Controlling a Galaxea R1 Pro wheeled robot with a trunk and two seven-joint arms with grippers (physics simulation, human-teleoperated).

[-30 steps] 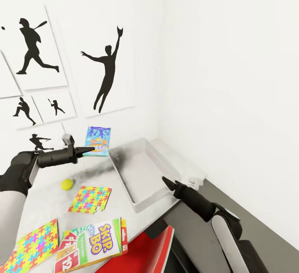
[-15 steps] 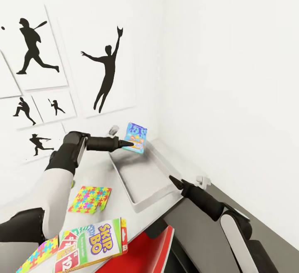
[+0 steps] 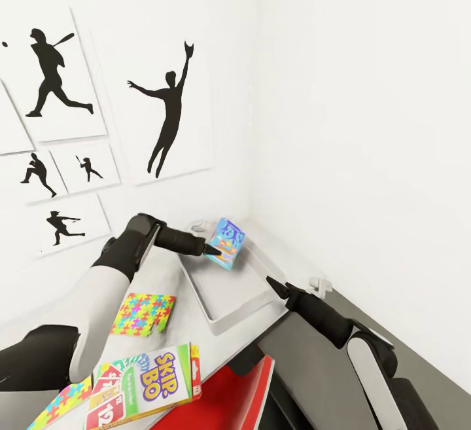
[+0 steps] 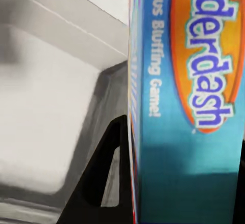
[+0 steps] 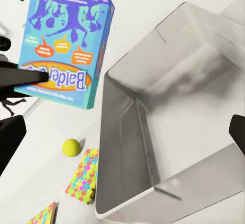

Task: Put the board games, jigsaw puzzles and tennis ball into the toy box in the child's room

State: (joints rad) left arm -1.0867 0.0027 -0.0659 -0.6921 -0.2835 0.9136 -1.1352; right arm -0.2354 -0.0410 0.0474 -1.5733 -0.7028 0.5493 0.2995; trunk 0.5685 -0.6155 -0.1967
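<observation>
White walls with black silhouette pictures meet in a corner behind the table [image 3: 163, 273]. At frame centre, the left gripper [image 3: 210, 251] is clamped on the blue board game [image 3: 227, 241], held upright over the far end of the toy box [image 3: 216, 315], whose interior looks bare. Progress: nothing deposited yet. Remaining on the table: two jigsaw puzzles [image 3: 142, 313], Skip-Bo box [image 3: 157, 377], tennis ball [image 5: 71, 147]. The right gripper [image 3: 270, 282] is near the box's right rim, grip state undeterminable. Wall sits close behind; lowering room appears adequate
</observation>
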